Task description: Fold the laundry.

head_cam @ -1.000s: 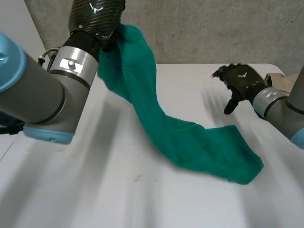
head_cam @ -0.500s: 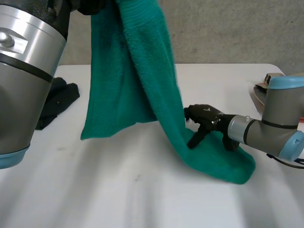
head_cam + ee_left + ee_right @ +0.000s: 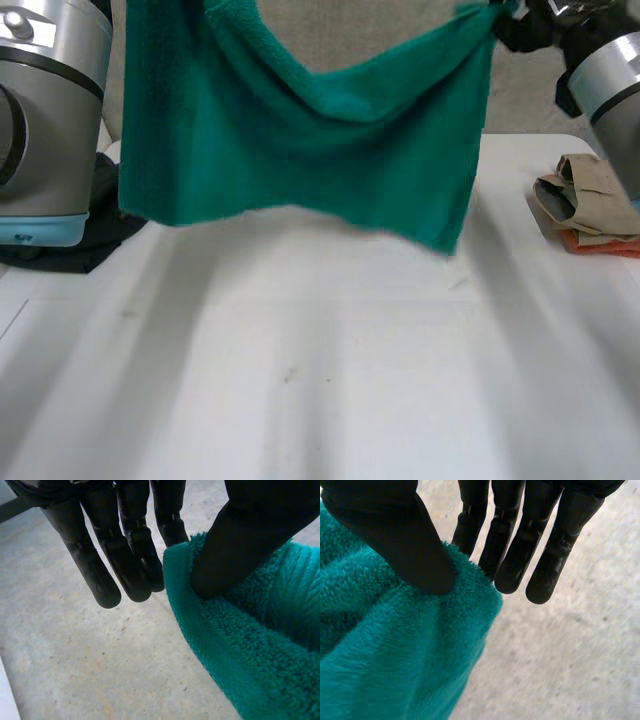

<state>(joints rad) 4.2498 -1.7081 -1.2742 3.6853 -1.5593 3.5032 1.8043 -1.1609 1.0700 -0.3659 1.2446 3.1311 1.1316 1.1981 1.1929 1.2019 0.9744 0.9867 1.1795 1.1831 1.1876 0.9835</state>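
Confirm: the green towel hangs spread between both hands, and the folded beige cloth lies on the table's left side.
Wrong side: the head view shows the folded beige cloth on the right side of the table. The green towel does hang spread between the left hand and right hand.

The left arm point(image 3: 45, 120) is grey, with a light-blue cap at its 6 o'clock. The right arm point(image 3: 612, 70) is grey too. The left hand point(image 3: 125, 555) and right hand point(image 3: 555, 545) are matte black.

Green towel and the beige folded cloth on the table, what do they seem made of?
The green towel looks like cotton terry: fuzzy, matte pile and a ribbed hem band. The beige folded cloth looks smoother, a thin flat-woven fabric; its fibre is unclear.
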